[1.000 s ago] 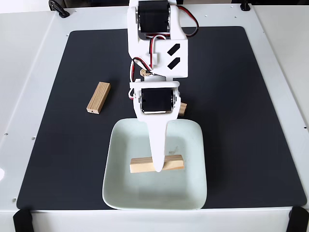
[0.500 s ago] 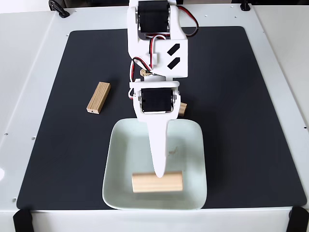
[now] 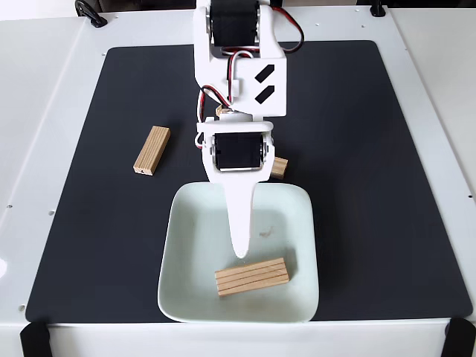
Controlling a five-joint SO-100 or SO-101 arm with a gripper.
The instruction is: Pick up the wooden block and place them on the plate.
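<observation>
One wooden block is seen lying flat inside the plate, just below the hand. Nothing is held; how far the hand is parted cannot be told.

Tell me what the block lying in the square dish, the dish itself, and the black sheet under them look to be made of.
The small rectangular striped block: bare light wood, probably pine, judging by its parallel grain lines. The pale mint-white square dish: smooth and softly glossy, so glazed ceramic or melamine; the picture cannot settle which. The black sheet: flat, matte, no glare, probably a rubber or foam mat.
</observation>
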